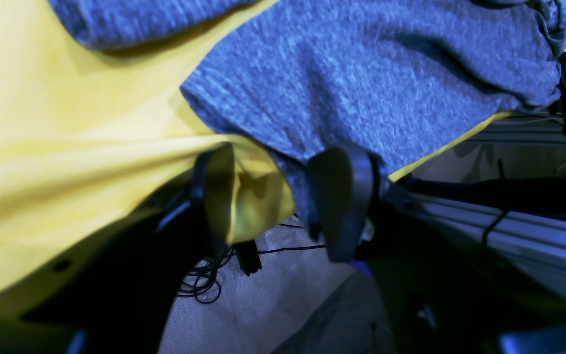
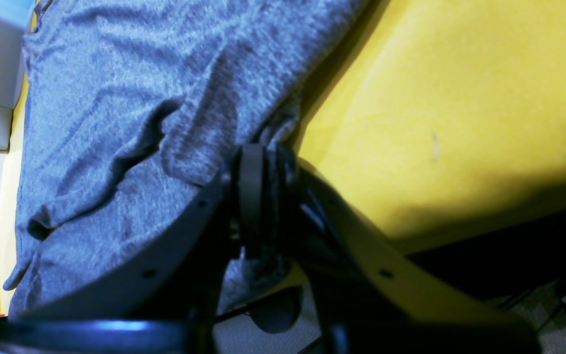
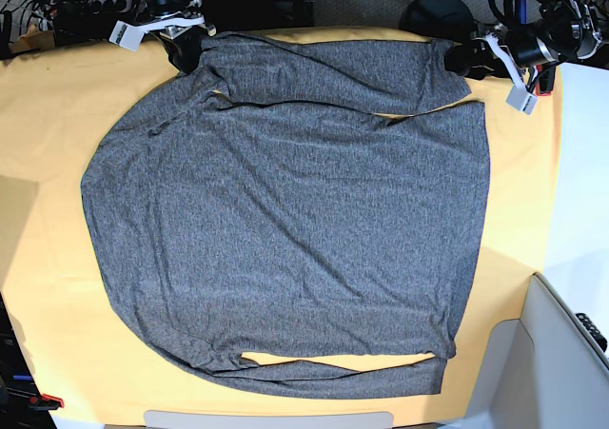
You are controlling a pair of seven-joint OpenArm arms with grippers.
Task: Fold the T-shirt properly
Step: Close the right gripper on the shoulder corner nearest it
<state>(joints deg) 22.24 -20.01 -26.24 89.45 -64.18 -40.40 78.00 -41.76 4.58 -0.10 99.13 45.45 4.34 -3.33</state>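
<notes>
The dark grey T-shirt (image 3: pixel 285 210) lies spread over the yellow cloth, its top edge folded down into a band along the far side. My right gripper (image 3: pixel 184 48) sits at the far left corner of that band. In the right wrist view the right gripper (image 2: pixel 263 162) is shut, with a bunch of the T-shirt (image 2: pixel 116 98) pinched between its fingers. My left gripper (image 3: pixel 455 60) is at the far right corner. In the left wrist view the left gripper (image 1: pixel 278 196) stands open, with the T-shirt (image 1: pixel 361 78) edge and a fold of yellow cloth between its fingers (image 1: pixel 342 196).
The yellow cloth (image 3: pixel 48 144) covers the table to its edges. A white box (image 3: pixel 561 353) stands at the near right corner. Beyond the far edge are an aluminium rail (image 1: pixel 533 236) and loose cables (image 1: pixel 204 280). An orange clamp (image 3: pixel 48 400) sits near left.
</notes>
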